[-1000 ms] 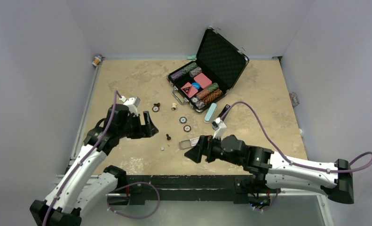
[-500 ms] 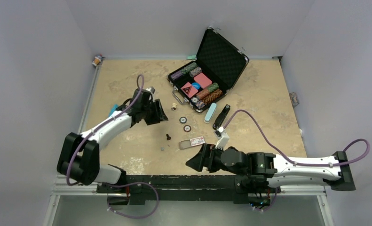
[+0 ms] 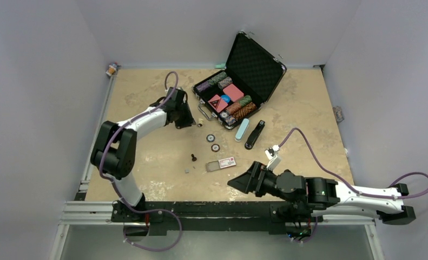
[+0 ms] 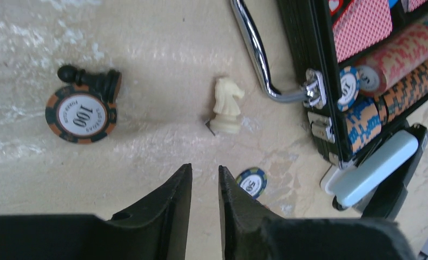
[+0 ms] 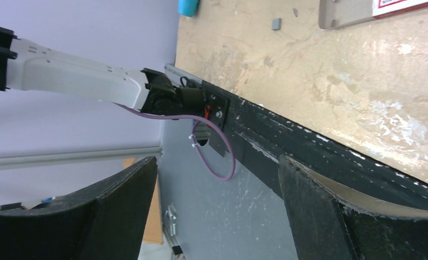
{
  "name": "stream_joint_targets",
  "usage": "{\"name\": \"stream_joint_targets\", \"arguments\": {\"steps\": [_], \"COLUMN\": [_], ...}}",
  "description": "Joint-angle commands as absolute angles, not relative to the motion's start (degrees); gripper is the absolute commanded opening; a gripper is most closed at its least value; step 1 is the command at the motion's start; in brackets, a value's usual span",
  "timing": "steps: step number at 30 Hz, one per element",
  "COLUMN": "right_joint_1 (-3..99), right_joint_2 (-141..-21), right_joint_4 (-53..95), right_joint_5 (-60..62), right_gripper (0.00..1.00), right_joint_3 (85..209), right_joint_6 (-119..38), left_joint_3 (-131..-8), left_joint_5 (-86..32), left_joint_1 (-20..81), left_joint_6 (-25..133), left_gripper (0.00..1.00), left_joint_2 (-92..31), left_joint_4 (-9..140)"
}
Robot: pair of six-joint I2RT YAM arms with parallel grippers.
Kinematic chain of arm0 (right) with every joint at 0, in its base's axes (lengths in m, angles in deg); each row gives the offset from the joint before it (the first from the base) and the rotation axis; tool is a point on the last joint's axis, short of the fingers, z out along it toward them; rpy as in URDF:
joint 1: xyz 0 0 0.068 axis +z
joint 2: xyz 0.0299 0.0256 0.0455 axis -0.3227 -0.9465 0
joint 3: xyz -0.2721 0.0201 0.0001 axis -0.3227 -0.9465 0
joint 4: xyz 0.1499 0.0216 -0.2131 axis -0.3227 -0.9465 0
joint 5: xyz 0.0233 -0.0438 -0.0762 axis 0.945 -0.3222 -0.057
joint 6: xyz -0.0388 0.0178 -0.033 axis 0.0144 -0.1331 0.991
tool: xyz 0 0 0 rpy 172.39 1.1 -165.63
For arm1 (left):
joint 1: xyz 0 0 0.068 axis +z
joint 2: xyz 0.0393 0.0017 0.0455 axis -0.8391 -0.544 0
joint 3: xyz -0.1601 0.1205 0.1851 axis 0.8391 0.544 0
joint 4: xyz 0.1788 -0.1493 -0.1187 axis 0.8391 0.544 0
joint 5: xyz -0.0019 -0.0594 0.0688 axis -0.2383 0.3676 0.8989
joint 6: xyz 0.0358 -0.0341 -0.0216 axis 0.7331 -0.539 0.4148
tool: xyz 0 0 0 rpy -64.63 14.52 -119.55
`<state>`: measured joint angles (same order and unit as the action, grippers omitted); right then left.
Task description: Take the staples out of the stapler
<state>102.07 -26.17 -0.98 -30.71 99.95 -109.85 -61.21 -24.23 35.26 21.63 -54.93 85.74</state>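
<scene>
The black stapler [image 3: 255, 134] lies shut on the table in front of the case, beside a pale blue bar [image 3: 242, 129]; its dark end shows in the left wrist view too [image 4: 398, 187]. A tiny silver-grey strip of staples [image 3: 186, 170] [image 5: 276, 23] lies near the front. My left gripper [image 3: 188, 120] [image 4: 203, 168] hovers low just short of the white knight, its jaws a narrow gap apart with nothing between them. My right gripper [image 3: 234, 183] [image 5: 218, 160] hangs wide open and empty over the table's front edge.
An open poker case [image 3: 255, 65] [image 4: 309, 49] with chip stacks stands at the back. A white knight [image 4: 226, 103], a black pawn [image 4: 90, 78], a 100 chip [image 4: 81, 115] and a 10 chip [image 4: 251, 182] lie by the left gripper. A red-and-white box [image 3: 222, 163] lies mid-front.
The left arm has reached out from the left side toward the case and its jaws have narrowed. The right arm has drawn back slightly near the front edge.
</scene>
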Motion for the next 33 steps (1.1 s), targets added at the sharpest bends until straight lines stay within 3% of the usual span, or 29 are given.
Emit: {"name": "stream_joint_targets", "arguments": {"steps": [1, 6, 9, 11, 20, 33], "right_joint_1": [102.4, 102.4, 102.4, 102.4, 102.4, 102.4], "right_joint_2": [-25.9, -26.1, -26.3, -26.4, -26.5, -26.9], "right_joint_4": [-3.7, -3.0, -2.9, -2.8, -2.4, -2.2], "right_joint_5": [-33.0, -32.7, -32.5, -32.4, -32.0, -32.0], "right_gripper": [0.86, 0.86, 0.86, 0.86, 0.86, 0.86], "right_joint_3": [101.7, 101.3, 101.4, 101.4, 101.1, 100.7], "right_joint_6": [-111.0, -110.9, -110.8, -110.8, -110.6, -111.3], "left_joint_3": [-68.7, -71.8, -72.9, -73.7, -78.8, -80.1], "left_joint_5": [-17.2, -17.6, -18.5, -18.5, -18.4, -16.4], "left_joint_1": [35.6, 35.6, 35.6, 35.6, 35.2, 27.7], "left_joint_6": [19.5, 18.9, 19.6, 19.7, 22.9, 34.6], "left_gripper": [0.26, 0.26, 0.41, 0.44, 0.26, 0.2], "left_joint_2": [-59.1, -63.0, -64.4, -65.5, -71.1, -71.6], "left_joint_4": [90.2, 90.4, 89.9, 89.7, 94.3, 99.6]}}
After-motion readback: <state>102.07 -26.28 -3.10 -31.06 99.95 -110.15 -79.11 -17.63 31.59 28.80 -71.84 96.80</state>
